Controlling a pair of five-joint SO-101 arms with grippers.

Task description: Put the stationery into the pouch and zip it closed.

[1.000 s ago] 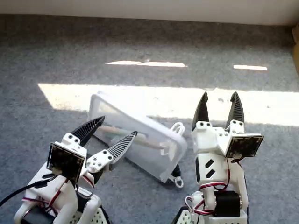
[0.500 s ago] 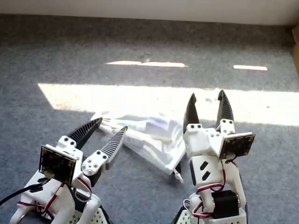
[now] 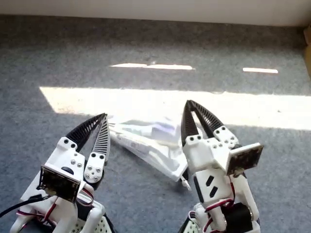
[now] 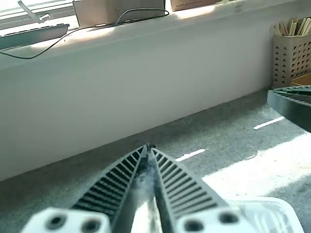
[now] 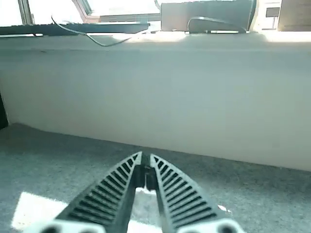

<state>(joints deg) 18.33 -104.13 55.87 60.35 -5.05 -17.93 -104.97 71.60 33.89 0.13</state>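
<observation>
Your left hand is clenched, its ribbed fingers pressed tip to tip with nothing between them. It hangs above the bench, just beside the left end of the pouch. Your right hand is clenched as well and empty, raised over the pouch's right end.

The pouch lies crumpled on the grey bench between the two hands, near the edge where the arms stand and about midway between the side edges. It is translucent, and pale, bluish stationery shows through its wall. The zip pull sits at the pouch's near right corner; you cannot tell whether the zip is run shut.

A band of sunlight crosses the bench just beyond the pouch. A pale wall runs along the far edge, and a slotted basket of sticks stands by it.
</observation>
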